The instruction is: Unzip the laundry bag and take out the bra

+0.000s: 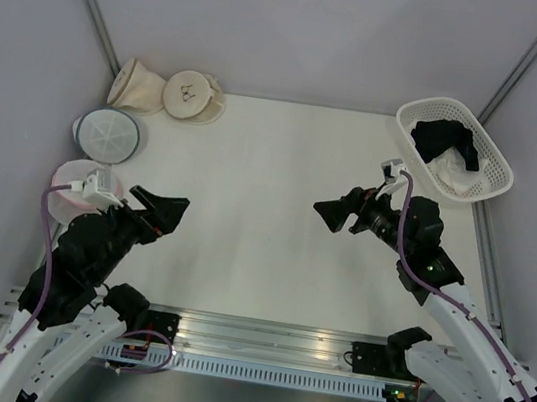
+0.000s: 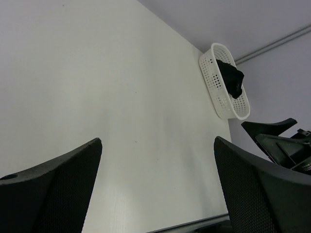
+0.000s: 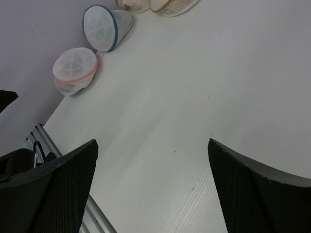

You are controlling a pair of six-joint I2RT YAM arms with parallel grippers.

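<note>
Ok, nothing started yet: both arms hover over the worktop (image 1: 271,181), bag zipped as far as I can tell

- left gripper (image 1: 171,209): jaws wide, empty, pointing at mid-worktop
- right gripper (image 1: 327,212): jaws wide, empty, facing the left one, well apart from it
- bag (image 3: 75,70): pink rim, at the left edge against the wall, dome tilted on its side. From the top view the left wrist covers most of it
- bra: not visible, no red showing through the mesh. I'd guess it's inside the bag
- lookalikes: grey-blue pouch (image 3: 102,26) just beyond the bag along the left edge, beige pouches (image 1: 168,92) in the far left corner. Don't grab those
- basket (image 1: 494,179) in the far right corner holds a black garment (image 1: 446,140) and a white cloth (image 1: 451,178), not our items

How I'd do the step:
- left arm is closest but aimed past the bag, so it needs to back off and swing toward the left edge
- drag the bag off the wall to open worktop first, since there's no room for two grippers there
- pin the pink rim with one gripper beside the zipper and let the other take the pull
- pull tab is too small to locate from here, so get a wrist camera on the rim before closing
- mesh is soft, so pinch rim, not dome, or the bag collapses and the zip jams
</note>
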